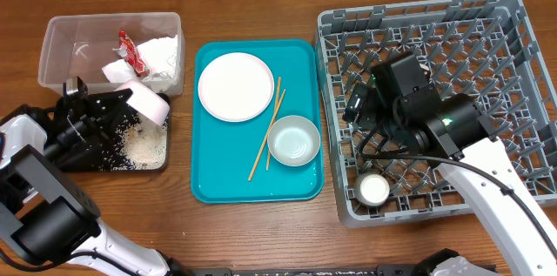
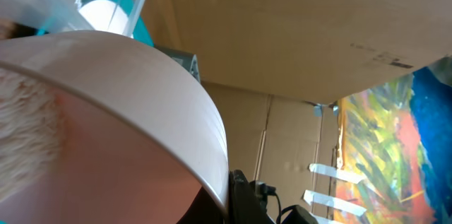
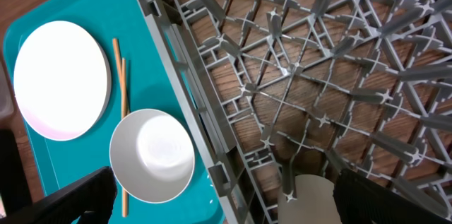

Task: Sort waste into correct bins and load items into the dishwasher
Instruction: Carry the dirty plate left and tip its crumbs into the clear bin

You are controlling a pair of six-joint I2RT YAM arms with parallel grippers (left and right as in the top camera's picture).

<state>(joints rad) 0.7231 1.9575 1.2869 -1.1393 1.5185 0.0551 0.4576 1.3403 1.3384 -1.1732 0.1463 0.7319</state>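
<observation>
My left gripper (image 1: 117, 109) is shut on the rim of a pale pink-white bowl (image 1: 150, 102), held tilted over the black tray (image 1: 87, 164), where white rice (image 1: 146, 144) lies. In the left wrist view the bowl (image 2: 127, 111) fills the lower left of the frame, with rice (image 2: 25, 111) clinging to it. The clear tub (image 1: 61, 37) holds a crumpled napkin (image 1: 157, 54) and a red-and-white wrapper (image 1: 129, 50). My right gripper (image 1: 359, 119) (image 3: 226, 199) is open and empty above the grey dish rack (image 1: 522, 15), near its left wall. A white cup (image 1: 374, 190) (image 3: 311, 199) stands in the rack.
The teal tray (image 1: 209, 185) sits between bins and rack, holding a round plate (image 1: 235, 86) (image 3: 62, 79), two chopsticks (image 1: 265, 132) (image 3: 119, 83) and a pale bowl (image 1: 293, 139) (image 3: 152, 155). The rack (image 3: 318, 75) has upright pegs.
</observation>
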